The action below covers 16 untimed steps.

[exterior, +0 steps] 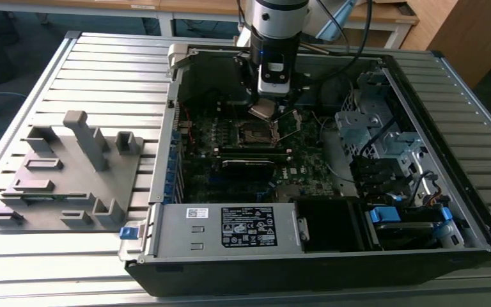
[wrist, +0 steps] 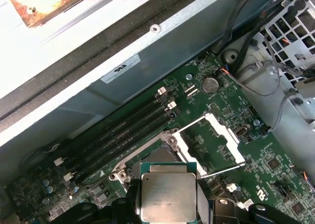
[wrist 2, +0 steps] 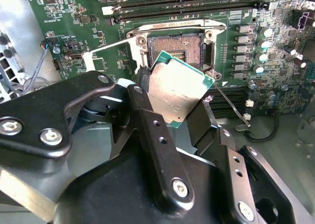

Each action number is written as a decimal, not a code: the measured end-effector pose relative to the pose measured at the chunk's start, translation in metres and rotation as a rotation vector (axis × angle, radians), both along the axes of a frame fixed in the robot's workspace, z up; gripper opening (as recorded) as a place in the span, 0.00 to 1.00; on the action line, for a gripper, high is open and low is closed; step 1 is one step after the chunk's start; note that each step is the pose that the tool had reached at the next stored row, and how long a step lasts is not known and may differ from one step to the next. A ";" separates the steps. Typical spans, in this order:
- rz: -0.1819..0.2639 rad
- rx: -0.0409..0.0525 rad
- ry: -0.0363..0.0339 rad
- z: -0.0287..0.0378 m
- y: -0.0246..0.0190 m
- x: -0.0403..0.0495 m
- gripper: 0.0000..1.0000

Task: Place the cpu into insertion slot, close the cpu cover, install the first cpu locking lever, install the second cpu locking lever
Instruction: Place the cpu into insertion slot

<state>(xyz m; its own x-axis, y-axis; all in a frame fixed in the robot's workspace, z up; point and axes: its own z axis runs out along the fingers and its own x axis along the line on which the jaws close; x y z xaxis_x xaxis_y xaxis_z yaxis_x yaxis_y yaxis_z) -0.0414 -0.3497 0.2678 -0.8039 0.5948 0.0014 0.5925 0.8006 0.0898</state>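
Note:
My gripper (exterior: 265,109) is shut on the cpu (exterior: 264,110), a small grey-faced square chip with a green edge, held tilted just above the motherboard. In the second wrist view the cpu (wrist 2: 177,88) sits between two black fingers (wrist 2: 142,81), close over the near edge of the insertion slot (wrist 2: 182,49), whose dark pin field lies bare. The cpu cover (wrist 2: 106,49) is swung open to one side of the slot. In the first wrist view the cpu (wrist: 168,197) hides part of the slot (wrist: 158,157), and the open cover (wrist: 231,140) lies beside it. A thin locking lever (wrist 2: 230,102) stands unlatched.
The green motherboard (exterior: 228,173) lies inside an open computer case (exterior: 450,211) on a slatted metal table. Black memory slots (wrist: 118,133) run beside the socket. A grey power supply (exterior: 228,227) fills the case's near side. Drive cages and cables (exterior: 382,147) crowd the exterior view's right. A grey fixture (exterior: 66,173) stands outside.

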 end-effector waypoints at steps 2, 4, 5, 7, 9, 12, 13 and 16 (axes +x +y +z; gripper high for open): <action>-0.010 -0.0001 0.0001 0.0000 0.0000 0.0000 0.54; -0.012 -0.0001 0.0000 0.0000 0.0000 0.0000 0.54; -0.012 0.0000 0.0000 0.0000 0.0000 0.0000 0.54; -0.012 -0.0001 0.0001 0.0000 0.0000 0.0000 0.54; -0.012 -0.0001 0.0000 0.0000 0.0000 0.0000 0.54; -0.016 -0.0001 0.0001 -0.0001 0.0000 0.0000 0.54; -0.019 -0.0002 0.0000 -0.0002 0.0000 0.0000 0.54; -0.037 0.0000 0.0000 -0.0004 0.0000 0.0000 0.54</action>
